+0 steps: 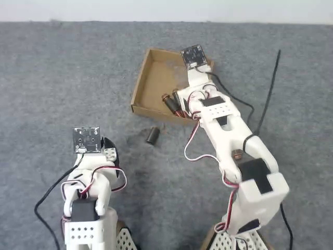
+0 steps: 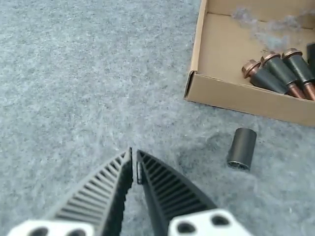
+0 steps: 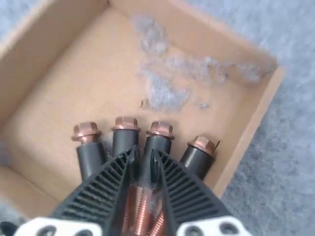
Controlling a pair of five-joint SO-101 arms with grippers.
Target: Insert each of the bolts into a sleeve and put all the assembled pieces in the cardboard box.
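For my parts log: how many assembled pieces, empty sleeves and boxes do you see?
Assembled pieces: 4
Empty sleeve: 1
Cardboard box: 1
Total: 6

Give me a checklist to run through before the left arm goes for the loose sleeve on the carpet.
1. Four pieces assembled and inside the box: ok.
2. Sleeve lies alone on the carpet, outside the box, with nothing on it: ok.
3. Left claw open for a grasp: not ok, it is shut.
4. Right claw clear of the pieces: cannot tell.
5. Bolt for that sleeve found: cannot tell; a small copper thing lies by the right arm.
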